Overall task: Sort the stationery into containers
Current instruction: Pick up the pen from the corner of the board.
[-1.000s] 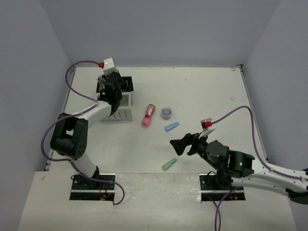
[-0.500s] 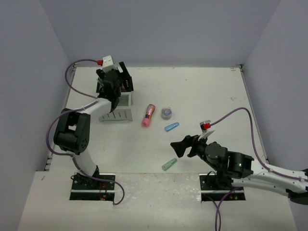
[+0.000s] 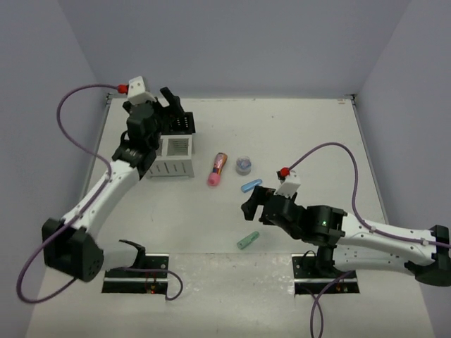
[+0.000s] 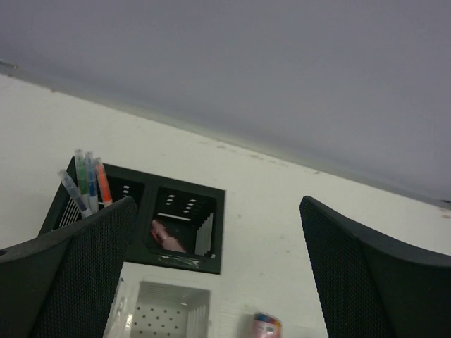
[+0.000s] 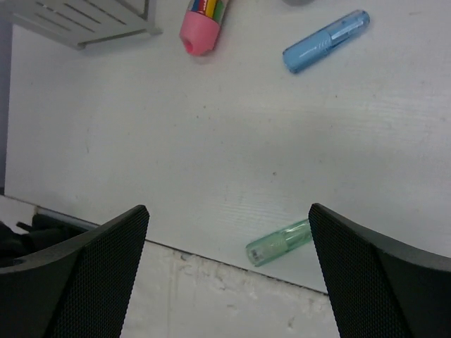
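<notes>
Left fingers [image 4: 70, 282]: apart, empty, over our black rack [image 4: 218, 232].
Right fingers [image 5: 366, 274]: apart; we judge them aimed at the green capsule [image 5: 278, 243].

Readable text: none is showing in any of the three views.
pink patterned tube [image 5: 204, 20]: is showing coloured stripes only; no letters are resolving.
round roll [image 3: 244, 165]: is showing a faint pattern, too small to read.
blue capsule [image 5: 326, 41]: is showing moulded ridges, no print.
green capsule [image 5: 279, 243]: is showing no marking.
pens [image 4: 90, 184]: are standing in the black rack [image 4: 184, 227], with no brand legible on the barrels.
</notes>
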